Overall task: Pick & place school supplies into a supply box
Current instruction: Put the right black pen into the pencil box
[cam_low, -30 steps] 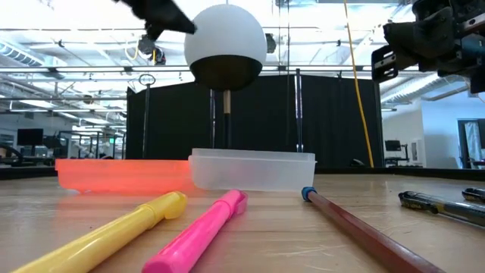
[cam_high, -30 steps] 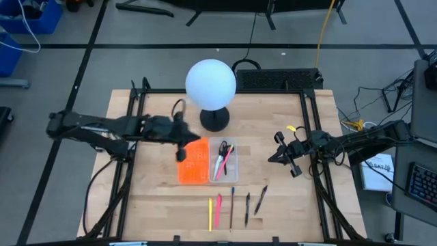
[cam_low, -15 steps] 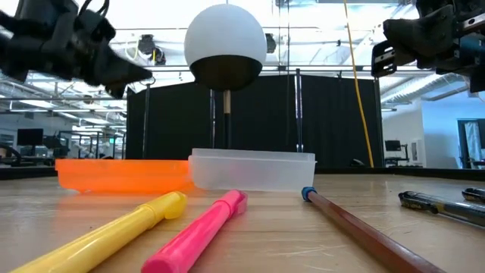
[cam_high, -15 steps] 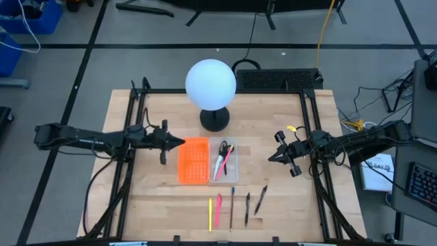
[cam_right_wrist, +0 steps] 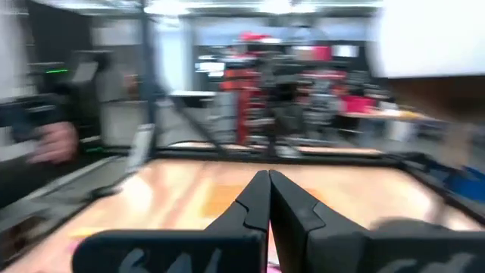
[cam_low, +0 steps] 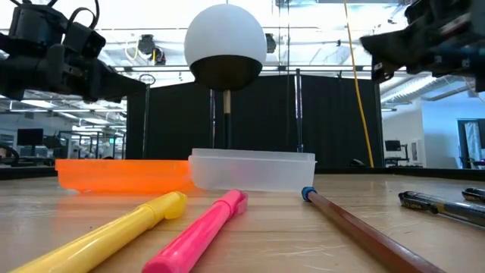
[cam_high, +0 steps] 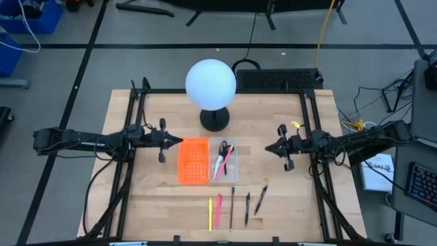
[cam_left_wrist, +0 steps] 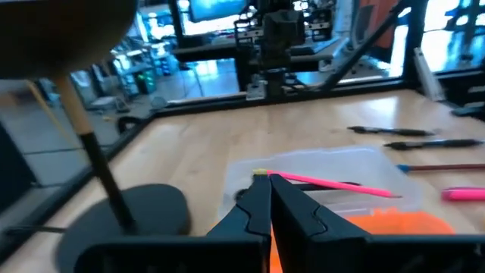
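Five pens and pencils (cam_high: pixel 232 206) lie side by side near the table's front edge, long axes running front to back, just in front of the clear tray (cam_high: pixel 224 162) holding scissors. The right gripper (cam_high: pixel 272 147), fingers pressed together and empty, hovers nearer them than the left gripper (cam_high: pixel 176 141), likewise closed and empty.

left hand (cam_high: pixel 179 141) back, right hand (cam_high: pixel 268 147) turned

- We see a robotics lab or workshop: a wooden desk (cam_high: pixel 273 178) framed by black metal rails, standing on a grey floor marked with dark tape lines.
- Beyond the desk we see an open hall with ceiling lights, black curtains (cam_low: pixel 333 121) and equipment racks (cam_right_wrist: pixel 258 83).
- Cables (cam_high: pixel 328 27) trail across the floor.
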Robot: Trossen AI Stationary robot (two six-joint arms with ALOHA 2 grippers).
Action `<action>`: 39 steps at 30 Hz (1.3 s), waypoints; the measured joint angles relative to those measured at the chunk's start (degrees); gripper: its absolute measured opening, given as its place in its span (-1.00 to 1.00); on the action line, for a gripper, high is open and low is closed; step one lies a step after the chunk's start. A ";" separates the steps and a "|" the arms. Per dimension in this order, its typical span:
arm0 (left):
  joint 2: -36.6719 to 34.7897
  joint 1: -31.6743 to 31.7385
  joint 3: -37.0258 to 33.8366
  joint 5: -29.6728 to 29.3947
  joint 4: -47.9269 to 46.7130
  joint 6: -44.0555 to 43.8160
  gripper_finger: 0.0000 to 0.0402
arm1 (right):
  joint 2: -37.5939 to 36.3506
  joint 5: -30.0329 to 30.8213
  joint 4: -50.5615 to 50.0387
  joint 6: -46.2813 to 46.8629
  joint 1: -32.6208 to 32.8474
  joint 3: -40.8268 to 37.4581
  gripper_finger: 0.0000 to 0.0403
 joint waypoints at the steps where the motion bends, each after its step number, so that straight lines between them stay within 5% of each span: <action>1: 0.00 0.14 0.00 -1.20 0.10 0.71 -0.92 | -0.01 2.77 -0.10 0.77 0.00 0.58 -1.00; 5: 0.02 0.42 0.02 -7.43 2.53 2.91 -0.90 | 0.40 6.19 -11.76 2.05 1.46 7.69 -1.00; 9: 0.02 0.42 0.07 -12.42 6.03 3.11 -0.90 | 2.84 17.27 -33.79 6.48 6.77 22.37 -1.00; 12: 0.02 0.42 0.07 -14.18 6.77 3.10 -0.90 | 7.98 24.19 -50.75 15.14 11.51 31.80 -1.00; 17: 0.04 0.40 0.07 -15.03 6.52 3.07 -0.90 | 15.81 26.42 -65.86 36.25 18.56 43.33 -1.00; 31: 0.04 0.37 0.07 -14.70 5.60 -6.19 -0.89 | 44.07 22.91 -67.76 85.68 39.11 57.99 -1.00; 39: 0.04 0.37 0.07 -13.47 5.63 -6.16 -0.89 | 52.02 22.89 -74.22 104.33 41.92 60.28 -1.00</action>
